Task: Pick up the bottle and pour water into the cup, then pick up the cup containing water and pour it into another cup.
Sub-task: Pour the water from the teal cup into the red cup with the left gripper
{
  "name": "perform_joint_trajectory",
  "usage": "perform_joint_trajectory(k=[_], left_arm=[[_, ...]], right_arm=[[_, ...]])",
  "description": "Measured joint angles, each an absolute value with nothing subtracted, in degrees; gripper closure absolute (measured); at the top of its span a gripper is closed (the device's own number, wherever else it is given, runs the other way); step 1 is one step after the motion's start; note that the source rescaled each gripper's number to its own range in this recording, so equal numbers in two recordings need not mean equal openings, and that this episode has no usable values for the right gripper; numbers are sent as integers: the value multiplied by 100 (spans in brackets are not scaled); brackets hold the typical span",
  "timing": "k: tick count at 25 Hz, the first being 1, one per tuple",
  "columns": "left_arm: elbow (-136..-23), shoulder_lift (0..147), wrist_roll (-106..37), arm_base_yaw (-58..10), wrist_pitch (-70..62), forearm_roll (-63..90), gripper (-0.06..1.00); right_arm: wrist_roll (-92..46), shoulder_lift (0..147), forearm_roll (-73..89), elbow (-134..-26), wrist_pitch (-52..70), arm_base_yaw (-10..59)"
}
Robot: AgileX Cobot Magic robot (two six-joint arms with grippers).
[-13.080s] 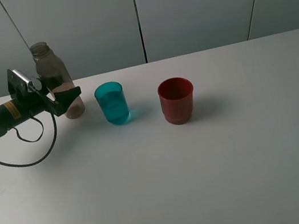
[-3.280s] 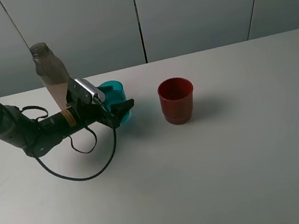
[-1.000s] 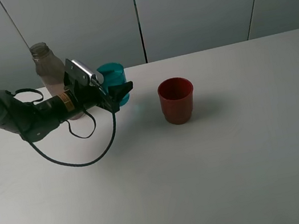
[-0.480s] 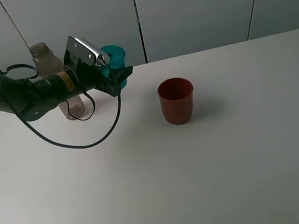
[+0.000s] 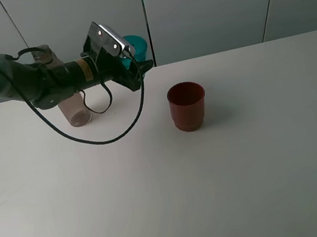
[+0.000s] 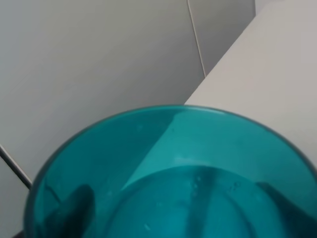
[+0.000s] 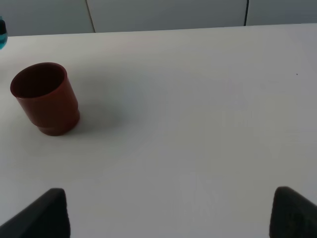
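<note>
While the cup (image 5: 135, 44) is held clamped in the left fingers (image 5: 138, 73) at ten o'clock of another cup (image 5: 187, 106), water could be spilt on the worktop (image 5: 246, 164) by early tilting.

My left arm (image 5: 36, 85) reaches in from the table's left edge and runs along the far edge, raised well off the surface, with its wrist angled slightly down toward the table. The left gripper (image 5: 137, 68) is clamped on the cup (image 5: 135, 44), carrying it in the air. My right gripper (image 7: 171, 218) hangs above the table, its two dark fingers (image 7: 47, 213) spread wide apart.
</note>
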State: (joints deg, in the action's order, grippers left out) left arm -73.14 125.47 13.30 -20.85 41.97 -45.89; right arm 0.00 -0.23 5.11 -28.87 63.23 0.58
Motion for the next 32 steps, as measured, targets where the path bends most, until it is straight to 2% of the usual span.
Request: perform_joint_trajectory(k=[11, 32], left_arm=[[-7747, 12547, 1309, -2352, 3841, -4804, 85], [-7785, 12547, 0, -2685, 3432, -5030, 85]], right_arm=[[0, -23, 511, -2887, 6323, 58], [0, -23, 511, -2887, 6323, 58]])
